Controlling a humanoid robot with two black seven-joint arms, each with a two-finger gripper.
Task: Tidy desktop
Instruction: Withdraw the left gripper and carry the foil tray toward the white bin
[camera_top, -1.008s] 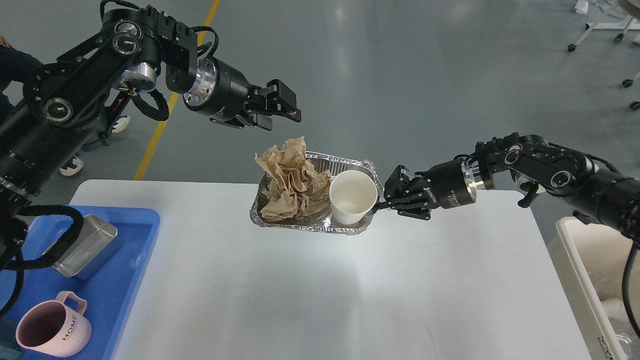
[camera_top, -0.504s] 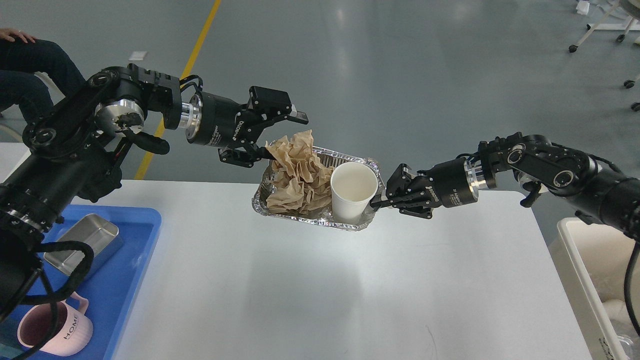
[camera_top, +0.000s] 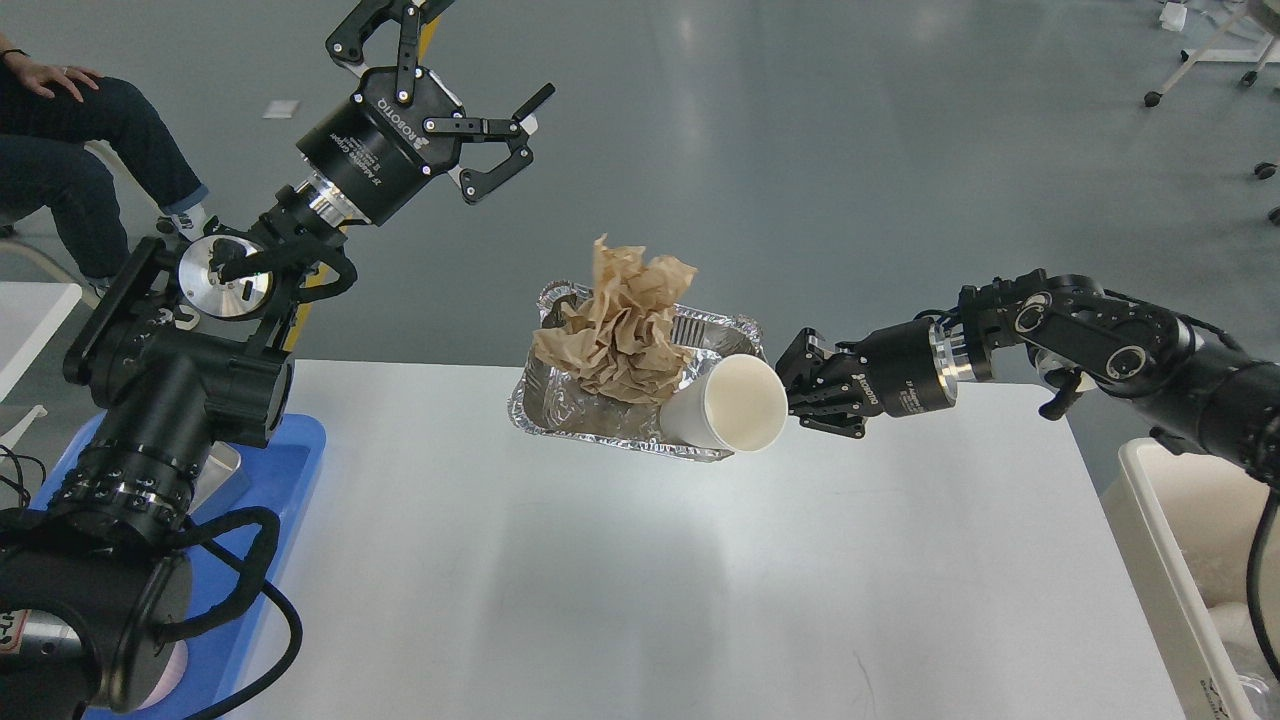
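"ROBOTIQ" in white on the left tool (camera_top: 455, 75), small white lettering on the right tool (camera_top: 800, 385) unreadable

Blue tray (camera_top: 300, 455): mostly hidden behind the left arm, contents can't be made out.
White bin (camera_top: 1180, 560): cut off at the right edge.
Right gripper (camera_top: 790, 385): fingertips hidden behind the paper cup (camera_top: 735, 405).

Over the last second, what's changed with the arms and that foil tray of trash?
The left hand swung up and away from the crumpled brown paper, open and holding nothing. The white paper cup tipped over toward the right, and the paper shifted up in the foil tray. The right hand stayed clamped on the tray's right rim, holding it above the desktop.
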